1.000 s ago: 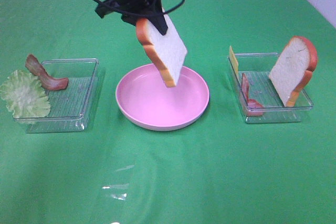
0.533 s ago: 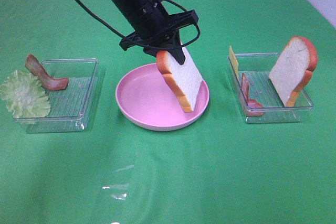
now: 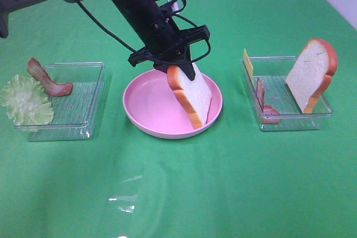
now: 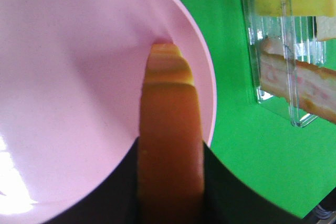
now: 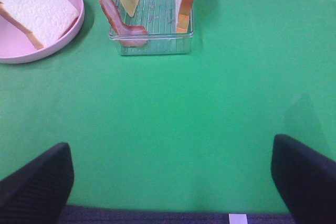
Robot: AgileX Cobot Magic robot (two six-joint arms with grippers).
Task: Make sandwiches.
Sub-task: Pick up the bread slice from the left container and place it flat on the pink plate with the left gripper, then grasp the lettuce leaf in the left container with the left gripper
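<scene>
Left fingers (image 3: 188, 68) clamped on the top edge of a toy bread slice (image 3: 192, 96), which hangs tilted with its lower corner meeting the inner wall of the round pink plate (image 3: 134, 116); the edge grip probably lets the slice tip flat as the sandwich base. Right fingers (image 5: 41, 182) stand wide apart, holding nothing, above the green cloth surface (image 3: 178, 193). The slice looks spongy and white with a smooth orange-brown crust; the plate is glossy. The right clear ribbed tray (image 3: 290, 122) props a second bread slice (image 3: 312, 71), a thin yellow cheese square (image 3: 247, 63) and a bacon strip (image 3: 261, 101) on edge, likely for easy pinching; the left tray (image 3: 83, 124) carries wavy bacon (image 3: 49, 81), with ruffled lettuce (image 3: 25, 101) lying over its outer rim
</scene>
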